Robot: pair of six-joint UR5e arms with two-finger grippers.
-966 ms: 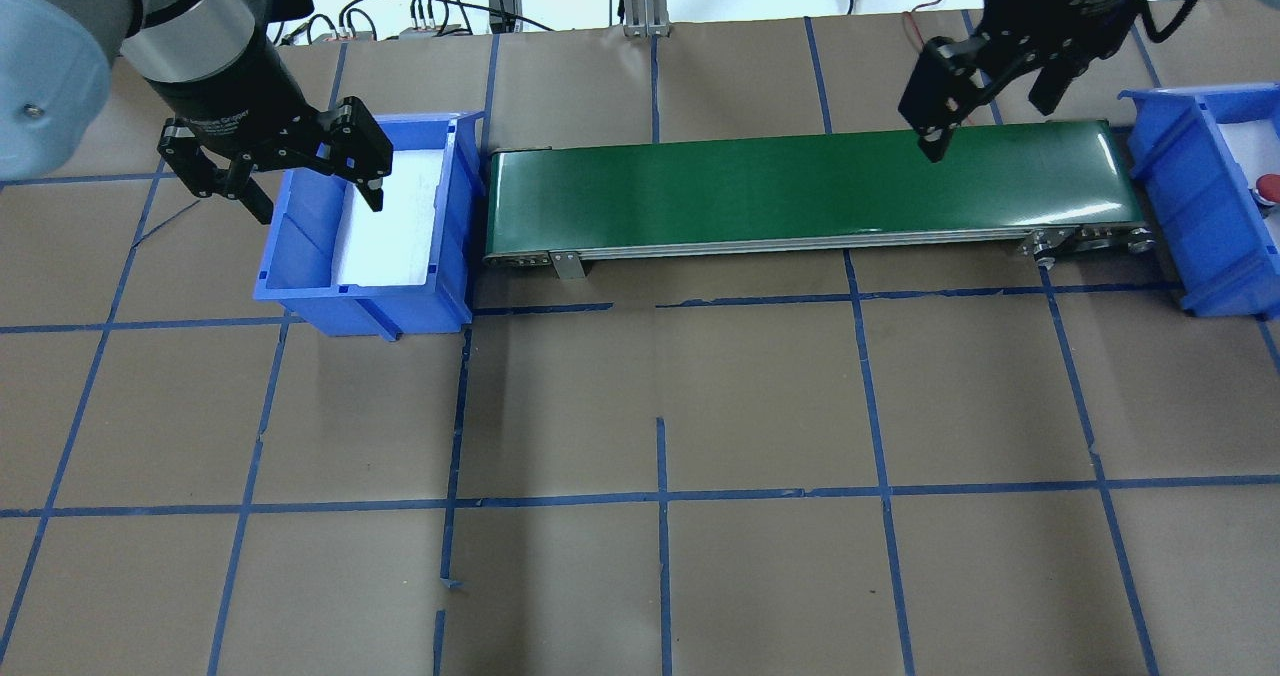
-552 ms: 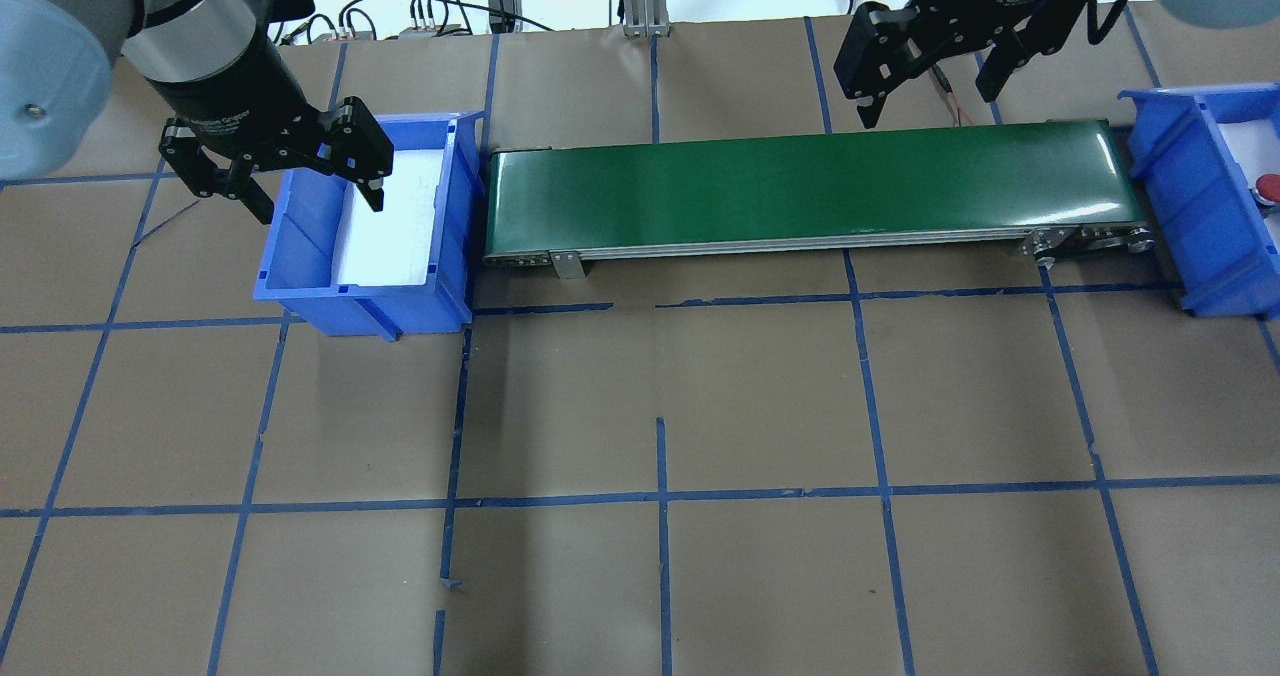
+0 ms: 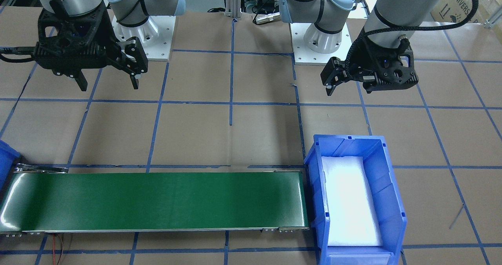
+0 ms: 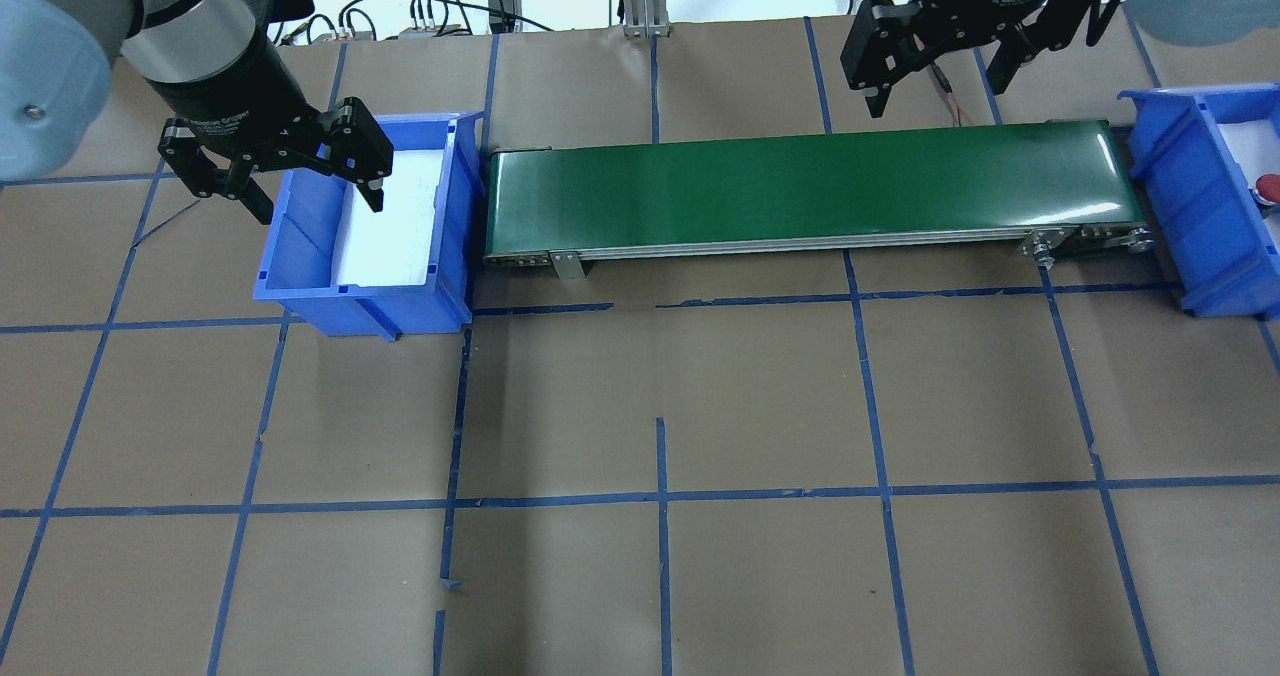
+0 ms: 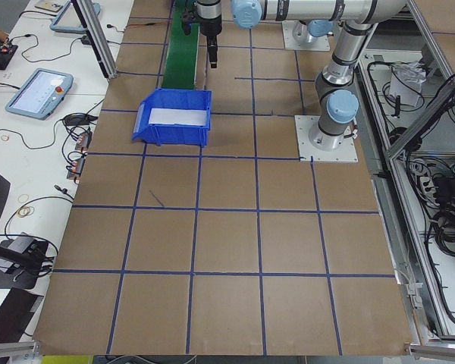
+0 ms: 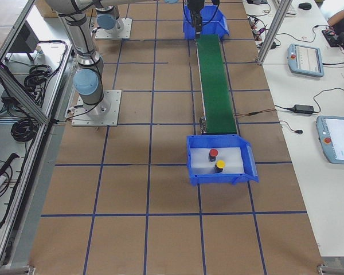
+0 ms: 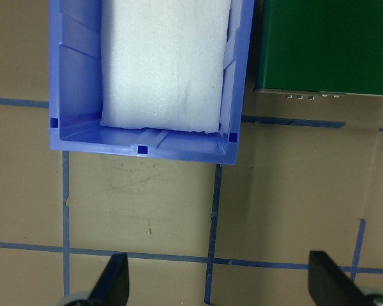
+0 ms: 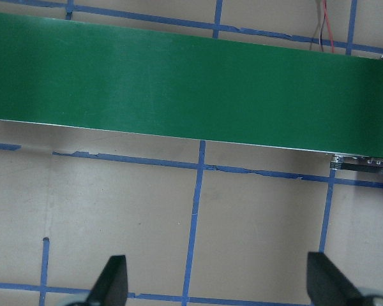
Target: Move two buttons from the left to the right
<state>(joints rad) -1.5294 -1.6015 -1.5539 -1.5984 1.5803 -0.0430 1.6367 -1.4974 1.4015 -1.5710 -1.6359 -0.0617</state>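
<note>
Right tool [image 4: 940, 96] shifted sideways above glossy green belt [image 4: 800, 186]; it and left tool [image 4: 320, 208] gape empty.

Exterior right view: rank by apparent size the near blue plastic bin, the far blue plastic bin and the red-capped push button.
1. near blue plastic bin
2. far blue plastic bin, though its distance from the camera shrinks it
3. red-capped push button

The table [image 4: 760, 396] is under brown paper gridded with blue tape [image 4: 770, 494]. In the exterior right view a white bench [image 6: 338, 195] runs down the frame's right side, carrying pendants [image 6: 305, 60]; an aluminium post [image 6: 273, 31] stands upper right; light is bright and even
</note>
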